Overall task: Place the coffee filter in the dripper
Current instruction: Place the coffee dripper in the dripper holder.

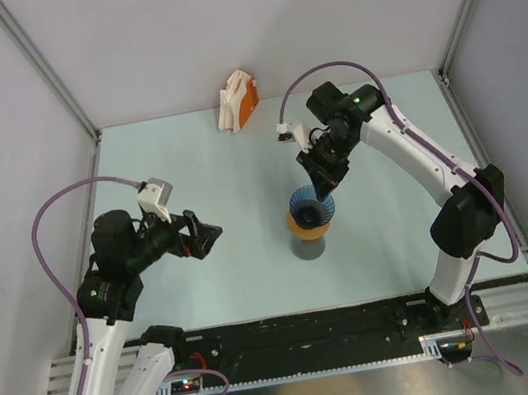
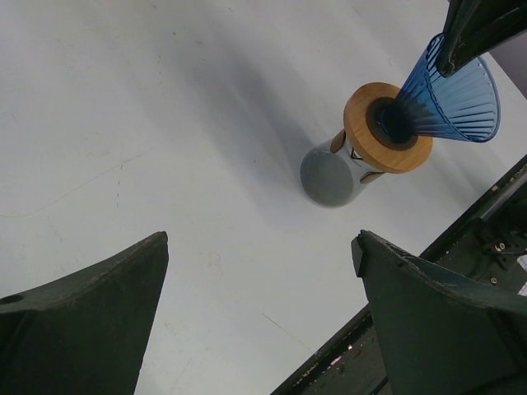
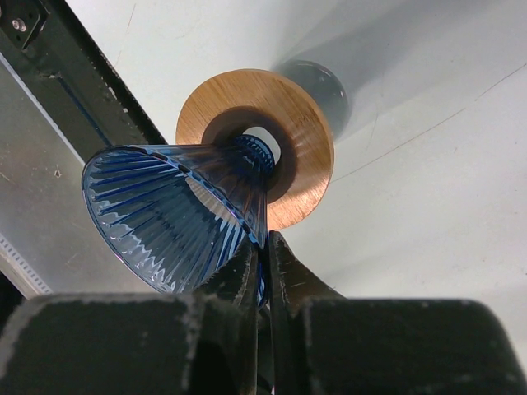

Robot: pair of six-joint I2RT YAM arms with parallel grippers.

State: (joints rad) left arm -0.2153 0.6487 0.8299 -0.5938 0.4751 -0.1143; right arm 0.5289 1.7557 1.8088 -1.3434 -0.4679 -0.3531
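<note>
Right jaws: pinched together on the rim of the filter [image 3: 177, 214], its thin blue wall between them. Left jaws: wide apart, holding nothing, hanging over the table [image 1: 187, 160] at the left, well apart from the dripper.

Filter stands mid-table, its narrow end in the hole of the dripper's wooden ring [image 3: 309, 164], with the ring atop the grey cup [image 2: 329, 174]. No paper inside the cone that I can see.

White-and-orange packet [image 1: 238, 100] at the far edge, near the wall. Untouched.

Judgement: late. Filter is fetched and in the dripper's opening, still tilted. Only straightening it and letting go is left.
</note>
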